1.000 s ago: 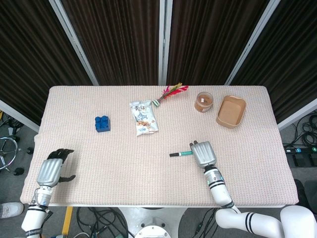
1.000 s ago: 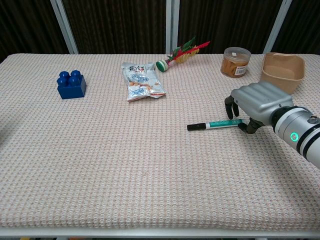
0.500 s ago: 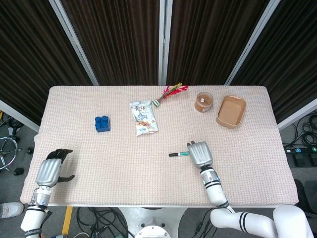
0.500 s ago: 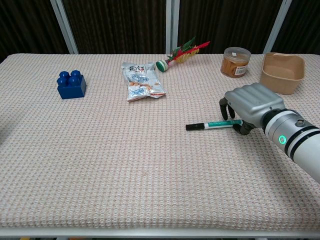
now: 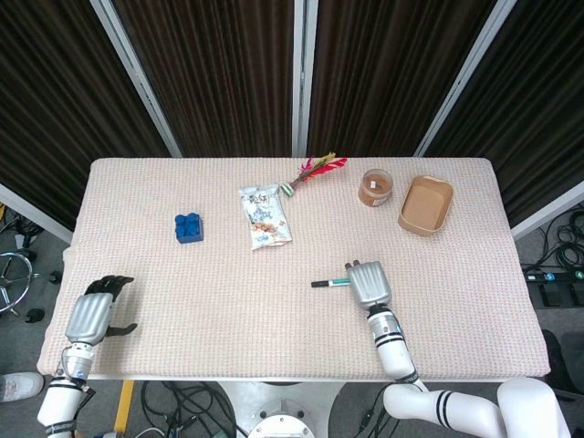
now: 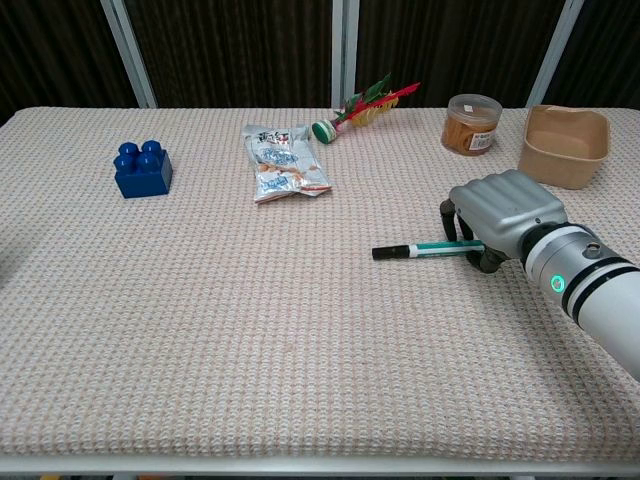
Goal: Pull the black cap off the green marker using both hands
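The green marker [image 6: 441,247] lies flat on the table right of centre, its black cap [image 6: 391,252] pointing left. In the head view the green marker [image 5: 338,282] and its black cap [image 5: 319,284] show the same way. My right hand [image 6: 503,209] covers the marker's right end, fingers curled down on the far side and the thumb on the near side, gripping the barrel. From above, the right hand [image 5: 370,283] hides that end. My left hand [image 5: 91,315] hovers over the table's front left corner, far from the marker, fingers apart and holding nothing.
A blue brick [image 6: 142,170] sits at the left. A snack packet [image 6: 282,163] and a feathered shuttlecock [image 6: 362,111] lie at the back middle. A lidded jar [image 6: 471,123] and a tan tray [image 6: 565,146] stand at the back right.
My right hand has shifted a little left and settled lower over the marker's end, closing its fingers round it. The marker slid slightly left. The left hand has barely moved.
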`<state>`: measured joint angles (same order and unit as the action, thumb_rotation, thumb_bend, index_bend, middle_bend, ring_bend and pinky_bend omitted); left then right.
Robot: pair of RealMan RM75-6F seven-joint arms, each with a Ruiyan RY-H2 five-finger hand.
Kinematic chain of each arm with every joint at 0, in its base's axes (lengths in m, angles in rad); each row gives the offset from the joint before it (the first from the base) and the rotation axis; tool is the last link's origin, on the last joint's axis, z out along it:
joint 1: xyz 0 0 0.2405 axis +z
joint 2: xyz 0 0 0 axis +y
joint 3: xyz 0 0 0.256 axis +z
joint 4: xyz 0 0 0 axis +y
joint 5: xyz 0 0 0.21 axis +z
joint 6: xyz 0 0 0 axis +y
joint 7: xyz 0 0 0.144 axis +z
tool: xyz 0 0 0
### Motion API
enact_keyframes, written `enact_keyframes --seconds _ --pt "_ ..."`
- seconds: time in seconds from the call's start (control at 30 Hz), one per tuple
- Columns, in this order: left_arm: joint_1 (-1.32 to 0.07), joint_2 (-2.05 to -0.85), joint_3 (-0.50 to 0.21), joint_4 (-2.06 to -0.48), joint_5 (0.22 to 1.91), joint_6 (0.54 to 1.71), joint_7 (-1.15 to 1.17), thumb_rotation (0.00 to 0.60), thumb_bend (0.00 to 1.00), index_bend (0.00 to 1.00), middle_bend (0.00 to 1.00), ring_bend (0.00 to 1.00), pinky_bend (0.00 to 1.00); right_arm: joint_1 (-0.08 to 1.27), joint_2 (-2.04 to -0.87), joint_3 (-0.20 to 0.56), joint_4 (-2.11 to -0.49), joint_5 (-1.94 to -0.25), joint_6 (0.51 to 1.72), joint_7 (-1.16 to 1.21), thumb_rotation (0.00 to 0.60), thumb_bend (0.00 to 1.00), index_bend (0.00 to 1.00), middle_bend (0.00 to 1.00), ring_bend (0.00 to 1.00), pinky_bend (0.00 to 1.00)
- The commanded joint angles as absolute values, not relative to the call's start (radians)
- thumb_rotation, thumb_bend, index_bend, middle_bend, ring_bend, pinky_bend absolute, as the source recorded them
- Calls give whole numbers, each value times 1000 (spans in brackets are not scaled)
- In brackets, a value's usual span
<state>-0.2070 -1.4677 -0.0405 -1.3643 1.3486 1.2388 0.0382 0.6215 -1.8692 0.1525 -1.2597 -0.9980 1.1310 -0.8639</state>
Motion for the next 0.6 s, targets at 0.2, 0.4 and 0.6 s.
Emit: enact_keyframes --seconds 0.2,0.4,0.6 --pt "-208 -1465 -42 -1368 1348 1240 38 600 89 212 178 121 175 622 -1883 156 -1250 -1003 1145 -863 600 296 486 508 790 872" --pt "-215 -1459 -53 -1380 1344 1239 38 600 89 215 178 121 177 619 -1872 163 -1281 -1052 1191 -838 600 312 545 551 804 879" --pt "-260 -1447 -94 -1421 1307 1192 77 600 90 215 179 121 184 641 -1849 210 -1366 -1071 1230 -870 600 314 566 565 808 880"
